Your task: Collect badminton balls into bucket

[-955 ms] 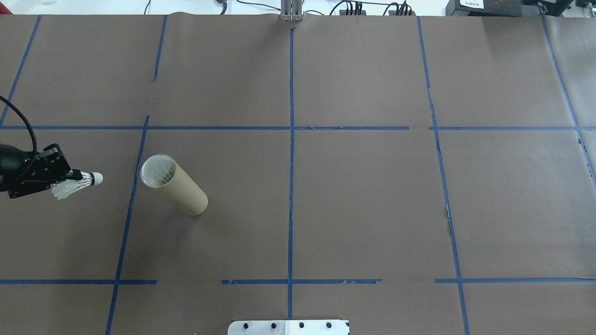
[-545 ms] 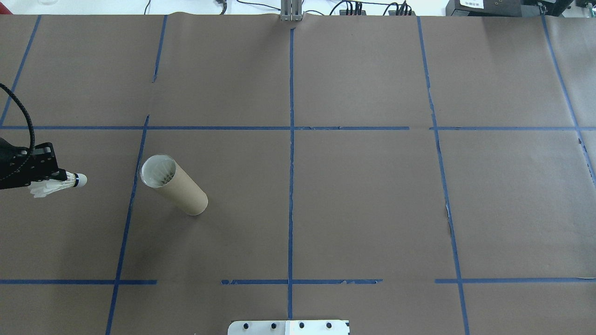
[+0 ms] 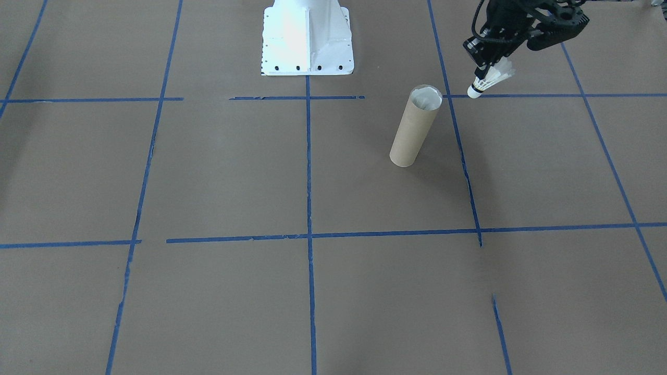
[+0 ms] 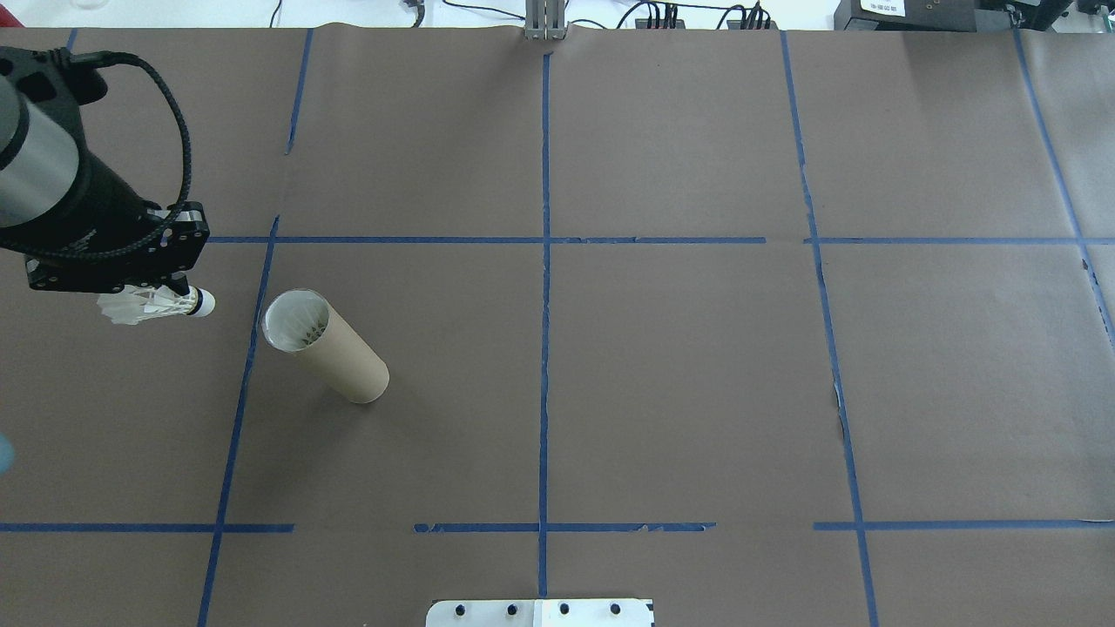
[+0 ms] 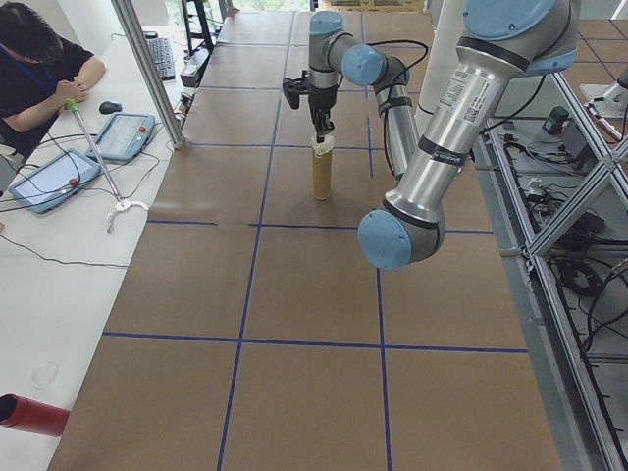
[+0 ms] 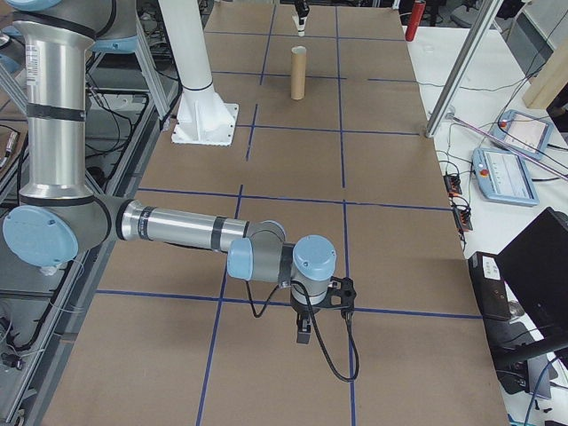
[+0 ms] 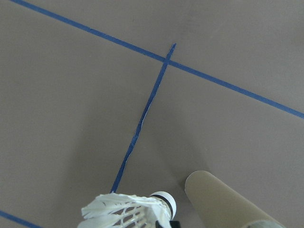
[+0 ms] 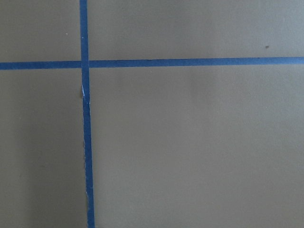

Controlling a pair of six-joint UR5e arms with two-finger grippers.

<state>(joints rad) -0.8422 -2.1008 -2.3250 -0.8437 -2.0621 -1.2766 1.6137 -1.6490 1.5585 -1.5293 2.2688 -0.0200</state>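
Near the left edge of the brown paper-covered worktop (image 4: pixel 610 392), the left claw (image 4: pixel 179 294) is closed on the shuttlecock (image 4: pixel 161 304), gripping it close to the cork so that the rounded white tip points toward the tube and the feathers trail back under the black wrist. The shuttlecock is held in the air, clear of the worktop. The brown cardboard tube (image 4: pixel 335 351) stands upright just right of a blue tape line (image 4: pixel 239 392), its open mouth up and its pale inside showing. In the overhead view the cork tip sits just left of the tube's mouth, apart from it, not over the opening. The front-facing view shows the same: the shuttlecock (image 3: pixel 487 83) hangs tip-down from the claw (image 3: pixel 482 70), beside the tube (image 3: pixel 414 127) and a little above its rim. The right claw (image 6: pixel 303 330) appears only in the side view from the right, low over the worktop well away from the tube; I cannot tell how its fingers stand. The white metal base (image 3: pixel 307 39) sits at the robot's side of the worktop.
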